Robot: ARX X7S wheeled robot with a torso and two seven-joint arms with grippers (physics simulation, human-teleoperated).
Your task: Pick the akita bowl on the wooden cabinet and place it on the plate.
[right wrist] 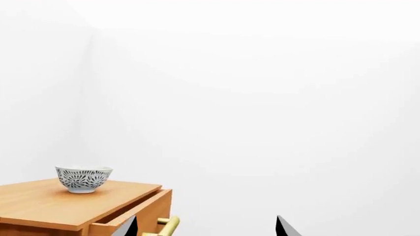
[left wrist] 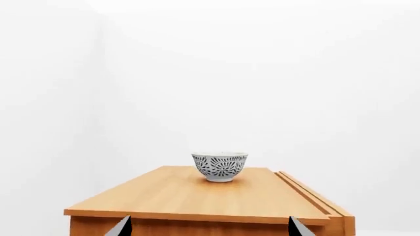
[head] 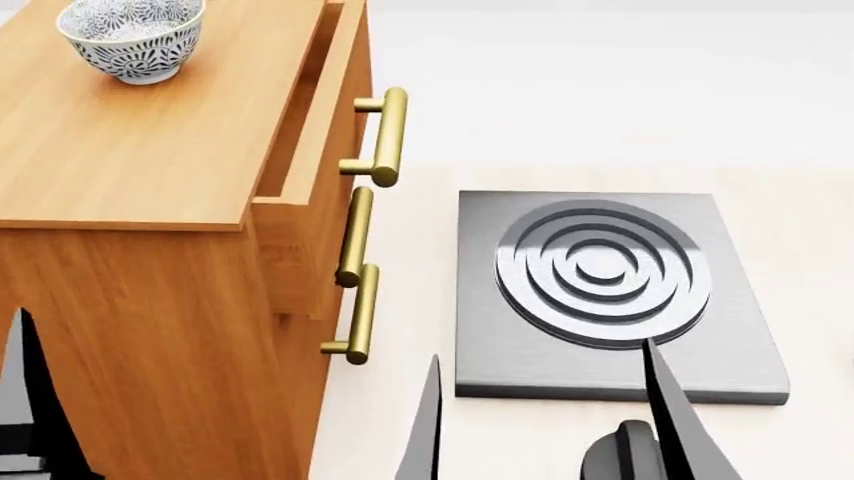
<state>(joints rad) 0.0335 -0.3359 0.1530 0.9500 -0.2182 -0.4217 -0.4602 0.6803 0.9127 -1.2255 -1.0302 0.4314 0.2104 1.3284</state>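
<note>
In your head view the pale worktop (head: pixel 601 120) fills the side from 12 to 4 o'clock. The cabinet (head: pixel 134 150) is the biggest thing on it and fills the side from 7 to 11 o'clock. Its top drawer (head: pixel 314 110) is pulled out a little, so its gold handle (head: pixel 387 135) sticks out toward 3 o'clock.

A grey square slab (head: pixel 747 330) with round rings cut in it lies flat at 4 o'clock, well apart from the cabinet. You cannot see the plate in any view, so you will have to look for it.

The bowl (head: pixel 131 38) stands upright on the cabinet top at 11 o'clock, near the far end. It sits up high and far back, so I think you need to reach up and over the near edge to get it.

Your left end effector (left wrist: pixel 210 227) is open wide and holds nothing. It points straight at the bowl, low by the near edge of the cabinet top, and it is well apart from the bowl. That looks like a good side to reach from.

Your right end effector (head: pixel 554 425) is at 6 o'clock, just near the slab. It is open wide too, and it holds and touches nothing.
</note>
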